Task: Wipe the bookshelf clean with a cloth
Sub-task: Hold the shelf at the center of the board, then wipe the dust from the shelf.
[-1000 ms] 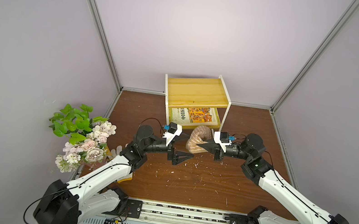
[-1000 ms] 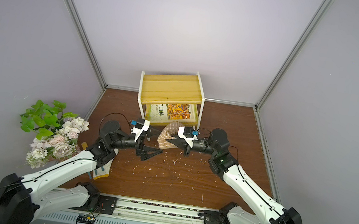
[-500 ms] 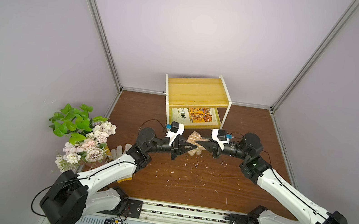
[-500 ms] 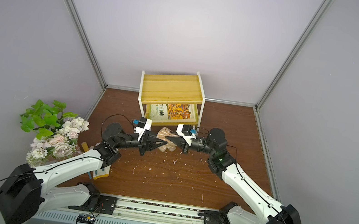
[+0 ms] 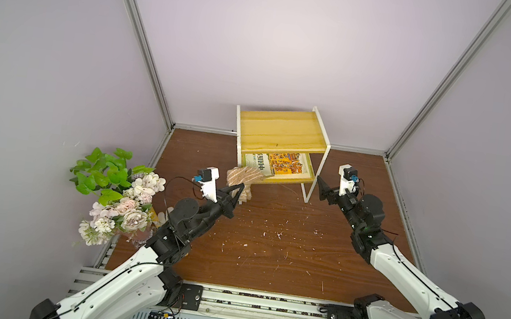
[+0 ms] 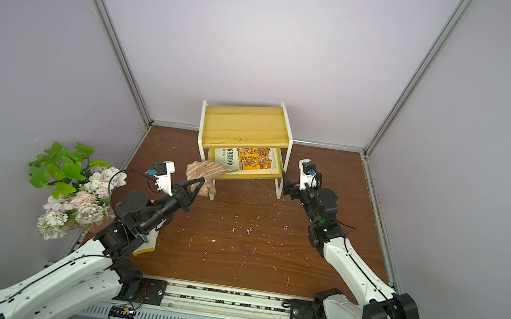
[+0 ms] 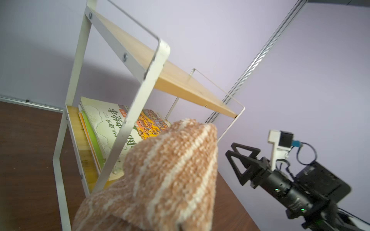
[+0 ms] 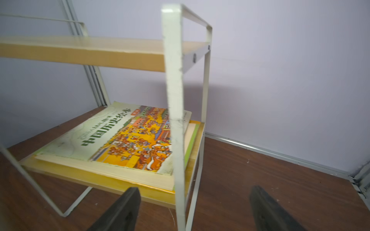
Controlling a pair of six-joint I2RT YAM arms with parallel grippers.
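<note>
**Left hand grips the cloth at the bookshelf's corner; right hand stands open**

The left hand (image 5: 240,186) is clamped tight on the cloth (image 5: 244,175), its arm stretched forward high over the tabletop (image 5: 267,257) with the wrist angled up. The striped tan cloth bunches up from its fingertips and hangs just ahead of them, at the front leg and lower board of the bookshelf (image 5: 280,130) on this hand's side. In the left wrist view the cloth (image 7: 170,176) fills the foreground with the bookshelf (image 7: 158,66) right behind it. Whether fabric and frame touch cannot be told.

Well apart from it, past the bookshelf's other front leg, the right hand (image 5: 322,186) is raised off the tabletop and points at that leg, its arm bent at the elbow. Its jaws stand wide apart with nothing held. In the right wrist view, the right hand (image 8: 194,189) frames the white leg of the bookshelf (image 8: 173,80), close ahead of it.

A picture book (image 8: 124,140) lies flat on the lower board, beyond both hands. A bunch of flowers (image 5: 120,195) stands behind the left hand, beside its arm. A white glove (image 6: 147,240) lies under that arm, and pale specks (image 5: 277,234) dot the tabletop between the two arms.
</note>
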